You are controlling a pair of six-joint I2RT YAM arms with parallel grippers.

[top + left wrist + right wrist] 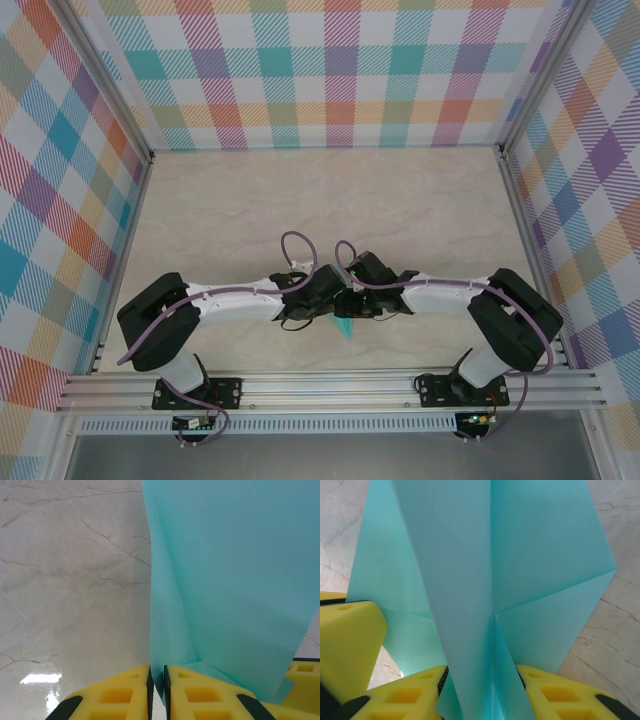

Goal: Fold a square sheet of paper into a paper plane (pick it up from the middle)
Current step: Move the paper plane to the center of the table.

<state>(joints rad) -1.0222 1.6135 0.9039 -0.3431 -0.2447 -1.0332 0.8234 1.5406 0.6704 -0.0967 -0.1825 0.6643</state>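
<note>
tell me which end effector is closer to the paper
Left, barely. The left end effector is nearly shut, right at the paper's edge. The right end effector straddles the paper's folded middle, jaws parted around it.

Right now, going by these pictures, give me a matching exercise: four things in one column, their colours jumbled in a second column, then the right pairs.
Things:
1. paper
2. table
3. cables
4. left fingers

Colours:
A. purple
B. yellow
C. light teal
D. pale marble

Pairs: 1-C, 2-D, 3-A, 4-B
</note>
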